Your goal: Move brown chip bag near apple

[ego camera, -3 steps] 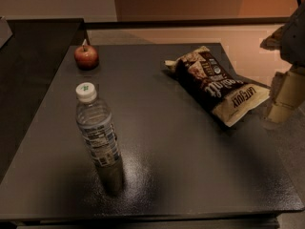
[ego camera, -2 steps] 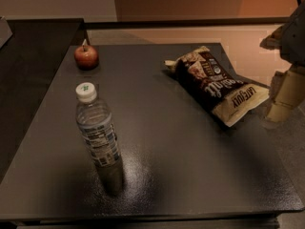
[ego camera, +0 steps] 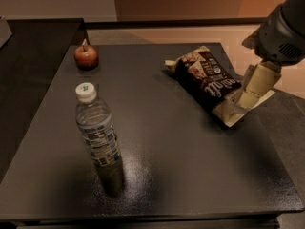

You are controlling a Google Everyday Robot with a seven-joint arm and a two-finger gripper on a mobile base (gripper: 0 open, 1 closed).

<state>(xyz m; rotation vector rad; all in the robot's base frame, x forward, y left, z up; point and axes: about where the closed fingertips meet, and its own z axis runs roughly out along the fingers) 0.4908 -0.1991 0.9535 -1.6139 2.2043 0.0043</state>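
The brown chip bag (ego camera: 206, 78) lies flat at the right of the dark table (ego camera: 157, 142), one cream end at the far left and the other at the near right edge. The small red apple (ego camera: 86, 57) stands at the table's far left corner, well apart from the bag. My gripper (ego camera: 251, 90) hangs from the grey arm at the right edge, right over the bag's near cream end (ego camera: 232, 112). I cannot tell whether it touches the bag.
An upright clear water bottle (ego camera: 97, 135) with a white cap stands at the front left of the table. A darker counter (ego camera: 28, 56) adjoins the table on the left. Tan floor lies beyond the far and right edges.
My gripper has moved left from beside the table's right edge to over the bag's near cream end. The bag, apple and bottle have not moved.
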